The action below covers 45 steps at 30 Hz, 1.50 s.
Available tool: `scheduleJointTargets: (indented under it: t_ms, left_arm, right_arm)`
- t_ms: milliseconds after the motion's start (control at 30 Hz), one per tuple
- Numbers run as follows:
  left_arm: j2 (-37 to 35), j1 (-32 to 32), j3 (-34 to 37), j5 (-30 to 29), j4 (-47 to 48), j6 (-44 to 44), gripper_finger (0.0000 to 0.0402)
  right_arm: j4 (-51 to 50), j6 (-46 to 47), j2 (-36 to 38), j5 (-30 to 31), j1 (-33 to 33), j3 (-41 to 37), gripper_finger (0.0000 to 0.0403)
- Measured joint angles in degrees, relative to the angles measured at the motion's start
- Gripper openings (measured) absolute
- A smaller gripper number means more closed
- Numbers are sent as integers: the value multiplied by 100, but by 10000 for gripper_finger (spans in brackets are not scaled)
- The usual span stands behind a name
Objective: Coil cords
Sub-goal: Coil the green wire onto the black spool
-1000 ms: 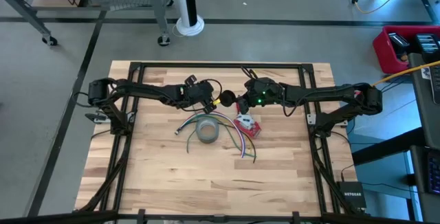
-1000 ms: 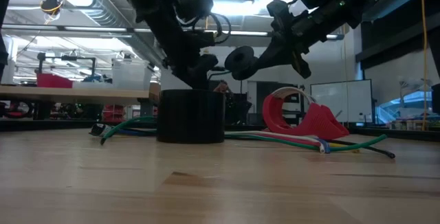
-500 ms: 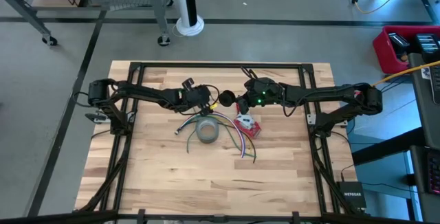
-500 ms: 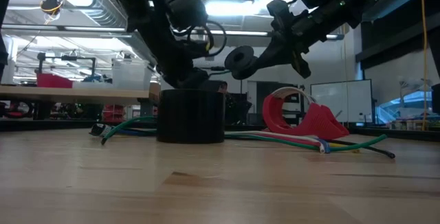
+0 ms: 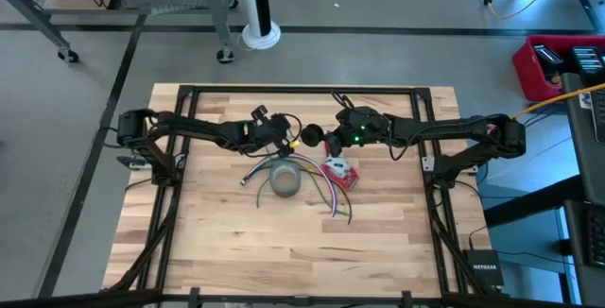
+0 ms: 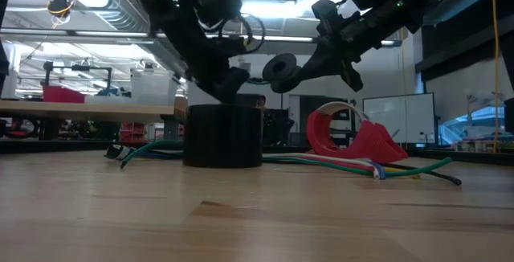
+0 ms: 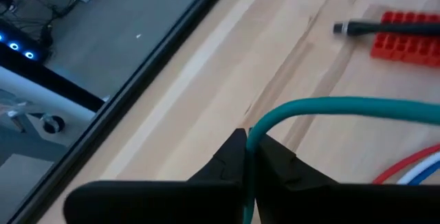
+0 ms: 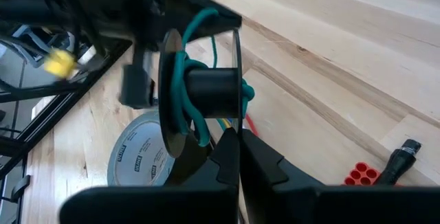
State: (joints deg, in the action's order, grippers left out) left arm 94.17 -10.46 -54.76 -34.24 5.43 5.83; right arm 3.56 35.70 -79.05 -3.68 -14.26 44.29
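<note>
A: Wooden table (image 5: 236,251), centre of the high view: grey tape roll (image 5: 285,179) and loose cords (image 5: 326,193) are laid out. Why is a spool (image 8: 206,93) held up?

B: It is gripped by the closed right gripper (image 5: 324,143), above the roll, for winding. The green cord (image 7: 330,107) is pinched by the closed left gripper (image 7: 249,157), upper centre, presumably to be fed on.

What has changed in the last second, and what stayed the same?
The left claw closed on the green cord and shifted slightly to the left above the grey tape roll. The right claw stayed shut on the black spool, unmoved; the roll and the loose cords did not move.
</note>
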Motion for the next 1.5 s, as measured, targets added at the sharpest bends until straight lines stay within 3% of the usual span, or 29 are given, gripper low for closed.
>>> scheduleJointTargets:
  t_ms: [133, 500, 633, 867, 1100, 1500]
  left_arm:
    - [-185, -45, -151, -2, 27, 164, 3]
    - [-216, -371, -919, 109, 1300, 383, 1]
    - [-216, -523, -1173, 451, 1413, 713, 1]
    - [-216, -658, -1530, 1465, 2326, 2087, 1]
    - [-95, -654, -1534, 2373, 1949, 2677, 0]
    - [152, -1212, -1537, 2459, 1462, 3037, 0]
  right_arm:
    - [-1, 0, 0, 52, 0, 2, 3]
    - [-16, 157, 0, -94, 4, 4, 3]
    - [-14, 160, 0, -5, 4, 4, 3]
    - [-36, 210, 0, 800, 4, 4, 3]
    - [-3, 221, 0, 1165, 4, 4, 3]
    - [127, 219, -641, 801, 5, 4, 3]
